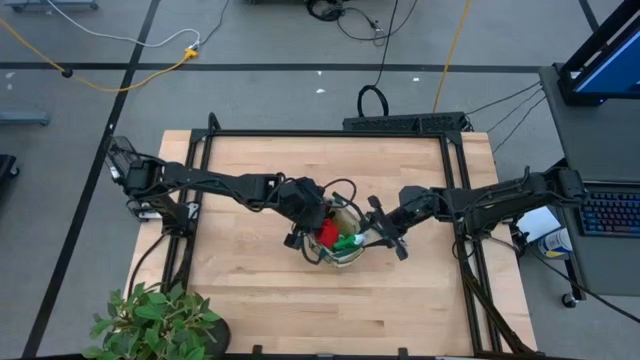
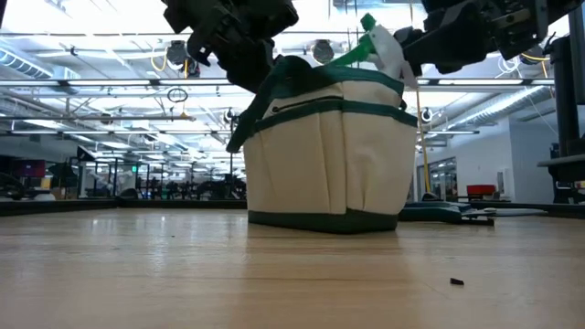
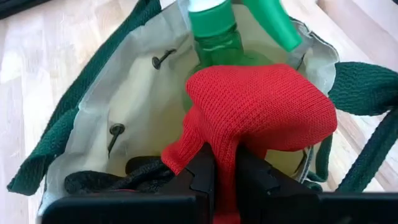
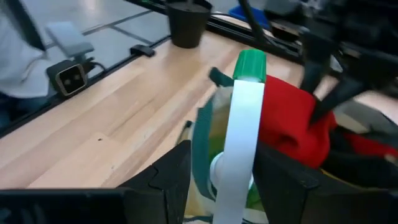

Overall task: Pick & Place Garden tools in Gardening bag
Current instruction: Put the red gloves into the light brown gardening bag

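Observation:
The beige gardening bag (image 1: 345, 258) with a dark green rim stands at the table's middle; it also shows in the low view (image 2: 329, 155). My left gripper (image 3: 227, 165) is over the bag's opening, shut on the red-and-black glove (image 3: 261, 112). The green spray bottle (image 3: 214, 37) leans inside the bag, and its white nozzle (image 2: 391, 53) sticks out above the rim. My right gripper (image 4: 224, 155) is open at the bag's right side, with the bottle's white head (image 4: 239, 137) between its fingers. The other tools are hidden. My left gripper pinches the glove's red knit part (image 3: 227, 146) between its two fingers, coming from above and slanting down into the bag. The red cloth bulges beyond the fingertips against the bottle. The glove's dark part (image 3: 102, 180) lies lower inside the bag. My right gripper has a gap between one finger (image 4: 177, 171) and the bottle's white head; whether the other finger (image 4: 280, 177) touches it, I cannot tell.
A leafy potted plant (image 1: 160, 320) stands at the table's near left corner. A black pot (image 4: 189, 22) shows at a table edge in the right wrist view. A black frame (image 1: 330, 133) runs along the table's far edge and its sides.

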`<state>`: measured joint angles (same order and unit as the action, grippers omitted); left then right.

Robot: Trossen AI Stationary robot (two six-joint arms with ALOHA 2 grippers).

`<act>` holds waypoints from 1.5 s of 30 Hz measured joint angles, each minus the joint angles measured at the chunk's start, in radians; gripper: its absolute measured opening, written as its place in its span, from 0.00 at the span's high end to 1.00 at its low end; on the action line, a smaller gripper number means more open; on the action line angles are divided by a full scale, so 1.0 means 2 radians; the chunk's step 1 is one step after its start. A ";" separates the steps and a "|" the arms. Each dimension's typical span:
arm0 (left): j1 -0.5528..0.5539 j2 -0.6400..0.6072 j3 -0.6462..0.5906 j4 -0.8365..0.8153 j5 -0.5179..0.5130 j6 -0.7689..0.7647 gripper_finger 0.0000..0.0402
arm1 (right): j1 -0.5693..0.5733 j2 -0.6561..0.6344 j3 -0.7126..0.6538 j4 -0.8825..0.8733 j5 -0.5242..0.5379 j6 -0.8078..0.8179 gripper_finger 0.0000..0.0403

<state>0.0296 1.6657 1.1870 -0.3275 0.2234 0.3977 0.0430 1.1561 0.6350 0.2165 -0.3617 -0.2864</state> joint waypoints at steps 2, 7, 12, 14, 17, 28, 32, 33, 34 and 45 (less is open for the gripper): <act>0.000 0.000 0.000 0.003 -0.001 0.000 0.91 | 0.004 0.000 0.000 0.000 -0.005 -0.020 0.62; 0.001 -0.005 0.000 0.011 -0.037 -0.007 0.89 | 0.015 0.000 0.000 0.004 -0.004 -0.059 0.62; 0.001 -0.005 0.000 0.022 -0.047 -0.002 0.76 | 0.016 0.000 0.000 0.010 -0.004 -0.060 0.62; 0.001 -0.005 0.000 0.022 -0.047 0.001 0.71 | 0.016 0.000 0.000 0.010 -0.004 -0.060 0.62; 0.001 -0.005 0.000 0.022 -0.045 0.001 0.63 | 0.016 0.000 0.000 0.010 -0.004 -0.060 0.62; -0.024 -0.024 0.000 0.020 -0.056 0.038 0.49 | 0.016 0.000 0.000 0.009 -0.004 -0.059 0.62; -0.033 -0.055 0.000 0.022 -0.075 0.047 0.48 | 0.016 0.000 0.000 0.009 -0.003 -0.059 0.62; -0.033 -0.061 0.000 0.022 -0.072 0.045 0.48 | 0.016 0.000 0.000 0.009 -0.003 -0.059 0.62; -0.033 -0.065 0.000 0.021 -0.068 0.041 0.48 | 0.016 0.000 0.000 0.009 -0.003 -0.059 0.62; -0.033 -0.027 0.000 0.046 -0.038 0.049 0.66 | 0.016 0.000 0.000 0.009 -0.003 -0.057 0.62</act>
<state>-0.0368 1.6114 1.1862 -0.2358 0.1466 0.4950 0.0742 1.1561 0.6350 0.2348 -0.3679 -0.4003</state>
